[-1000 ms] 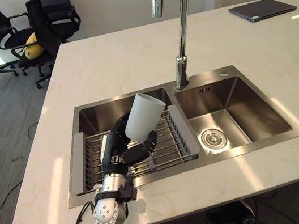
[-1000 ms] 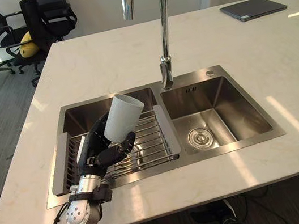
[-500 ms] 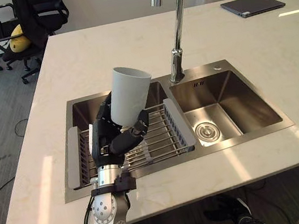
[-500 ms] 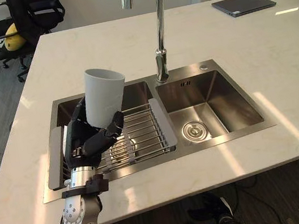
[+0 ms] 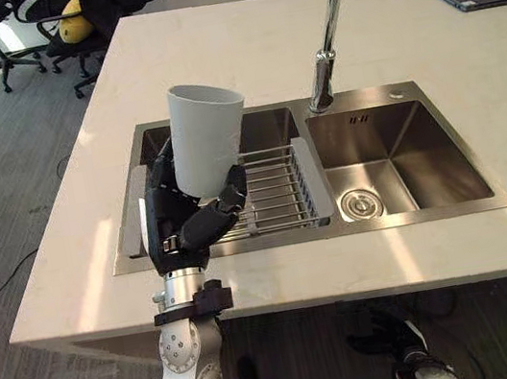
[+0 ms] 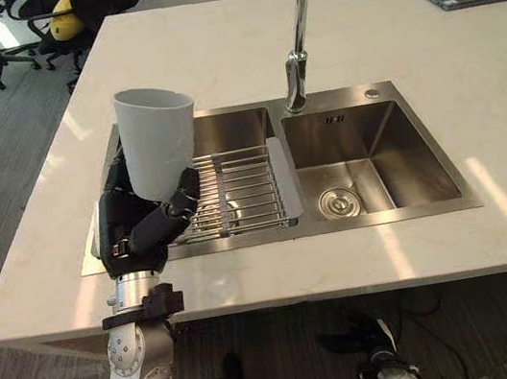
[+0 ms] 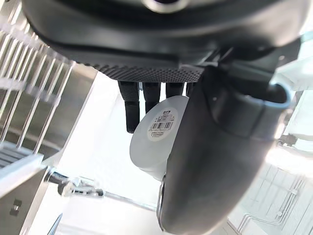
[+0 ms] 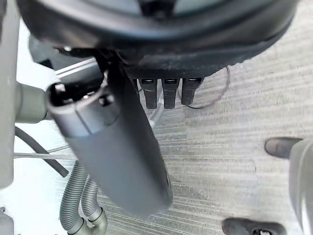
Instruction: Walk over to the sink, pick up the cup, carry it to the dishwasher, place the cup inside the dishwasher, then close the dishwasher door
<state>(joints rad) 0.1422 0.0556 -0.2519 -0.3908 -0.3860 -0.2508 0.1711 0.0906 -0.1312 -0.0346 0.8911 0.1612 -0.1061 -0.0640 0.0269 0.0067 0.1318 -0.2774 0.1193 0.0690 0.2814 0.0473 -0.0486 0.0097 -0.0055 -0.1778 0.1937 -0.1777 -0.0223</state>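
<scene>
- Left hand (image 5: 185,225) is curled round the cup (image 5: 208,137) low down, upright, near the counter's (image 5: 345,273) front edge
- Low grip: a walking jolt could tip it out
- Right hand (image 8: 168,90) hangs slack, fingers straight

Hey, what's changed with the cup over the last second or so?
The left hand has turned the cup from tilted to upright and drawn it back toward the sink's near edge, still gripping it. The view shifted because the camera moved. Rack, sink and faucet stayed put.
</scene>
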